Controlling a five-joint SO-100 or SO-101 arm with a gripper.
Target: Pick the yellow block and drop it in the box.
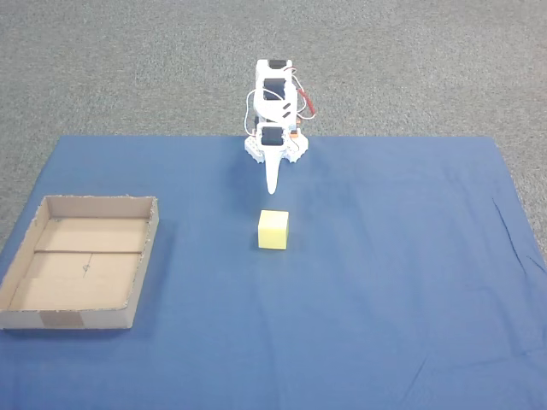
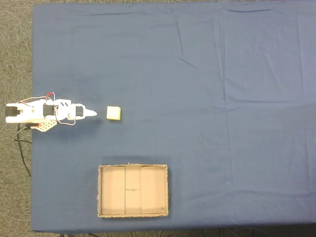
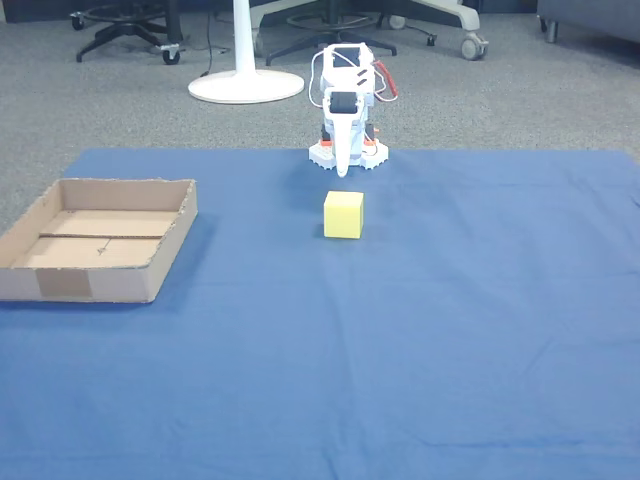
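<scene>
Yellow block on cloth, arm folded, pincer pointing down

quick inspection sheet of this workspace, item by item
surface: blue cloth, lightly creased, laid over a table top
yellow block: alone on the cloth, just ahead of the gripper, untouched
box: open cardboard tray, nothing in it, tape patch on its near wall
clutter: nothing seen
gripper: pointing down at the cloth, short of the block, holding nothing; looks shut
cables: red and white wires on the arm; dark cable on the carpet
surroundings: chair bases and a white round stand base behind
</scene>
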